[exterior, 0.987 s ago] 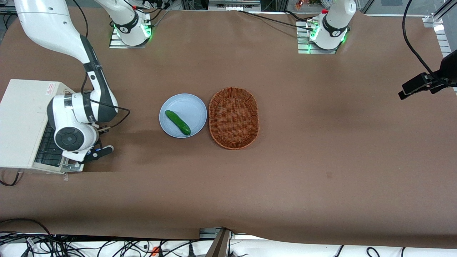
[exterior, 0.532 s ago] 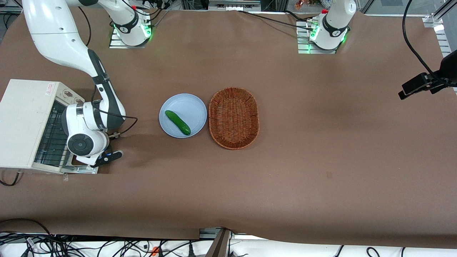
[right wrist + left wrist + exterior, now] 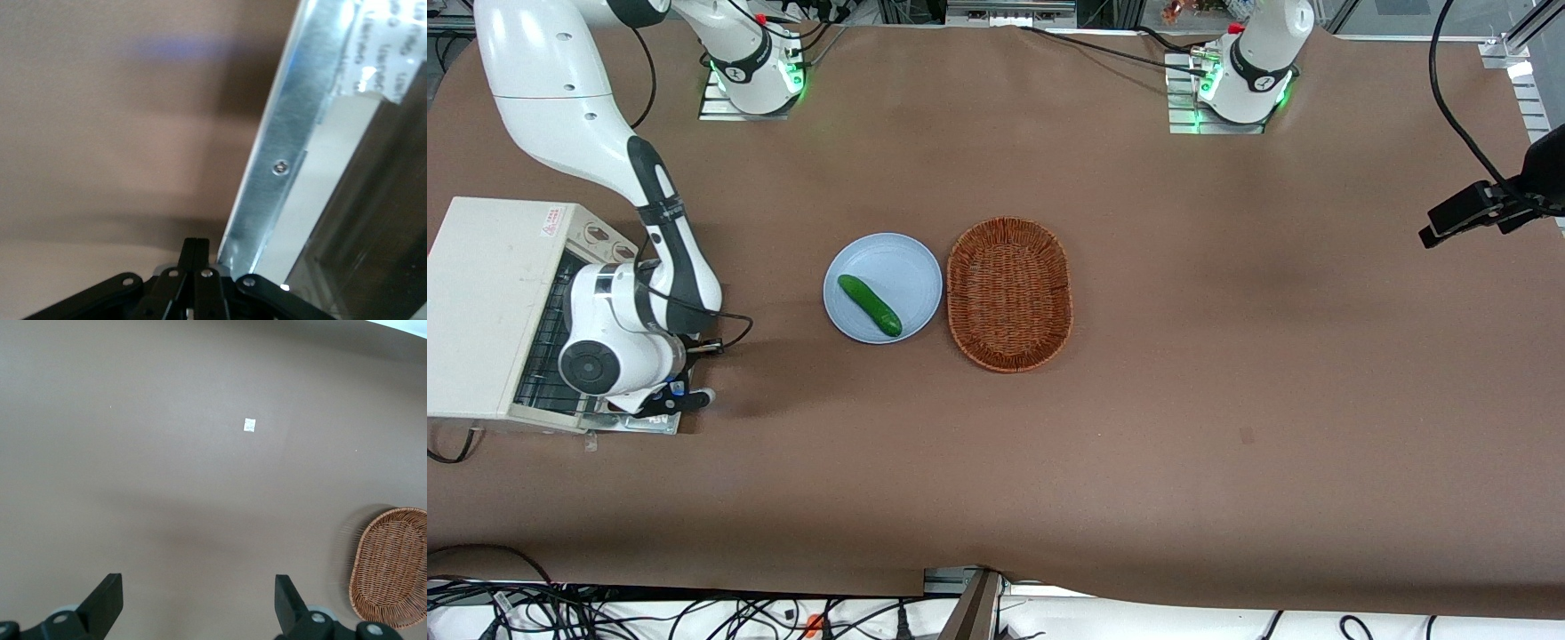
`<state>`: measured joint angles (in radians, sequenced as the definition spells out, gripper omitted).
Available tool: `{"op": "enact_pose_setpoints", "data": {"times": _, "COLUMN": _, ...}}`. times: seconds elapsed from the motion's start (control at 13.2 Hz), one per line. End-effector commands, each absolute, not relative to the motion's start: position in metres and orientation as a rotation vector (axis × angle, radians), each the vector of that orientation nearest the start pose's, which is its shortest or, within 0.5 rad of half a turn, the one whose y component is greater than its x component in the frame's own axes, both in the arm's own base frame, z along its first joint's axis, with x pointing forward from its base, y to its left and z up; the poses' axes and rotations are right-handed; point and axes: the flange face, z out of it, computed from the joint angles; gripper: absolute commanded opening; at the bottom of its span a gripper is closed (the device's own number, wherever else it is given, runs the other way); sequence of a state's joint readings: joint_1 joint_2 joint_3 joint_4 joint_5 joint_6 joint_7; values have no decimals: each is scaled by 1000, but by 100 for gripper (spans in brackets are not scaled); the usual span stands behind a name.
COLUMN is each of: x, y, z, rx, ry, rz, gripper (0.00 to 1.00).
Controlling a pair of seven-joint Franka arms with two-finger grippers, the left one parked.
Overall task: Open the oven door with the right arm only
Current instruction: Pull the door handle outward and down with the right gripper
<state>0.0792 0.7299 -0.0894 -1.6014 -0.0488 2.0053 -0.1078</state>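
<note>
Brown table covering (image 3: 1138, 427) spreads under everything. At its nine o'clock edge the oven door (image 3: 636, 421) lies dropped open and flat, right arm's gripper (image 3: 680, 400) above it, fingers pressed together, holding nothing.

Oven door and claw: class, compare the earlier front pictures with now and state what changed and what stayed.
The oven door has swung farther down, lying open; the claw pulled out with it, then drew back a little toward the oven. Cucumber, plate and basket stayed put.
</note>
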Motion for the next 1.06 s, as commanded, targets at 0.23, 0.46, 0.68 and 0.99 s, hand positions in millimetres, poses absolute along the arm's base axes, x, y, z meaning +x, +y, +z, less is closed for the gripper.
{"op": "enact_pose_setpoints", "data": {"times": 0.23, "x": 650, "y": -2, "z": 179, "rx": -3127, "ry": 76, "rz": 601, "gripper": 0}}
{"op": "enact_pose_setpoints", "data": {"times": 0.46, "x": 653, "y": 22, "z": 183, "rx": -3121, "ry": 151, "rz": 587, "gripper": 0}}
{"op": "enact_pose_setpoints", "data": {"times": 0.68, "x": 659, "y": 25, "z": 197, "rx": -3115, "ry": 136, "rz": 613, "gripper": 0}}
{"op": "enact_pose_setpoints", "data": {"times": 0.99, "x": 674, "y": 27, "z": 239, "rx": -3115, "ry": 111, "rz": 628, "gripper": 17}}
